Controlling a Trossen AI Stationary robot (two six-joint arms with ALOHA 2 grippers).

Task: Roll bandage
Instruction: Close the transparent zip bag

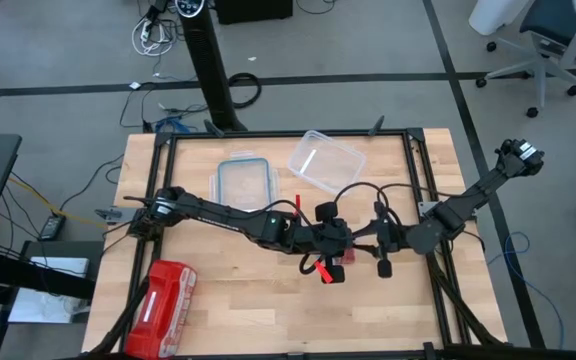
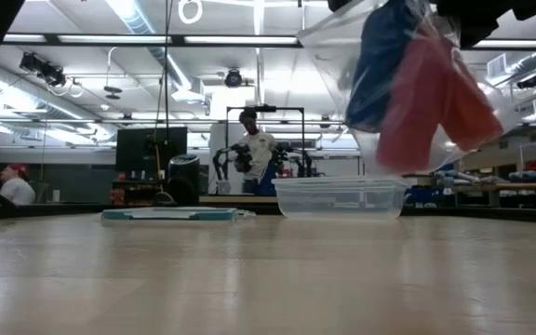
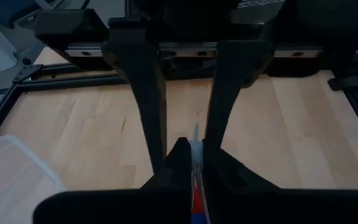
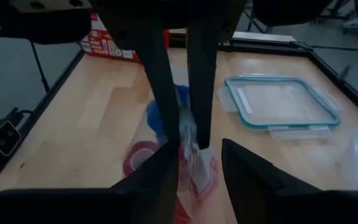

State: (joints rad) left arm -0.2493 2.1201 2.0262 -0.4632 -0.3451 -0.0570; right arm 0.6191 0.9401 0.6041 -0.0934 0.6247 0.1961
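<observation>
The blue bandage [image 2: 384,65] sits inside a clear plastic bag [image 2: 417,88] together with red-pink rolls [image 2: 435,102]. The bag hangs above the middle of the table. My left gripper [image 3: 196,146] reaches in from the table's left and is shut on the bag's top. My right gripper [image 4: 201,158] comes from the right and is open. Its fingers stand on either side of the bag's near side, and I cannot tell whether they touch it. The right wrist view shows the bandage [image 4: 166,106] behind the left gripper's fingers [image 4: 157,81]. My left gripper pinches the bag's thin top edge [image 3: 196,134] between its two fingers. The fingers slant down from the table's left. The bag hangs below them with the bandage and rolls in its lower part, clear of the table.
A clear plastic container [image 1: 326,160] stands at the far middle, with its teal-rimmed lid [image 1: 243,182] to its left. A red pouch [image 1: 163,295] lies at the near left. Bare wood lies in front of the grippers. People show in the room beyond the table.
</observation>
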